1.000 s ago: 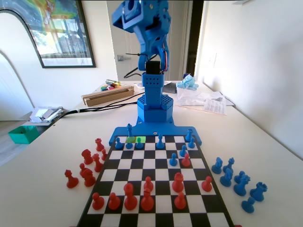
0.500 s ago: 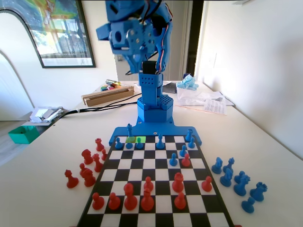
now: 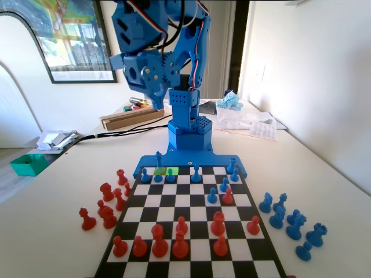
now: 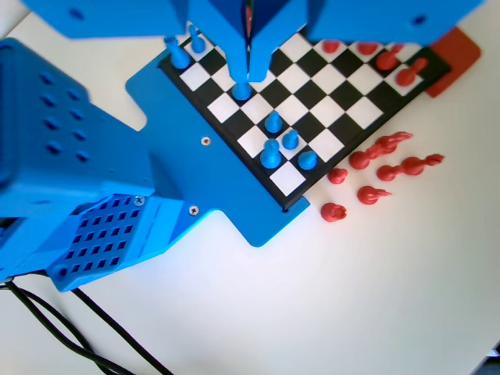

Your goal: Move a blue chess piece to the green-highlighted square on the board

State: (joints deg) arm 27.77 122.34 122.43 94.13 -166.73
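The blue two-finger gripper (image 3: 157,103) hangs high above the far end of the black-and-white chessboard (image 3: 191,223), its jaws pressed together with nothing between them. The slim, tall blue plastic piece with a pointed top (image 3: 158,158) stands upright at the board's far left corner in the fixed view, just beside the bright light-green square (image 3: 172,171).
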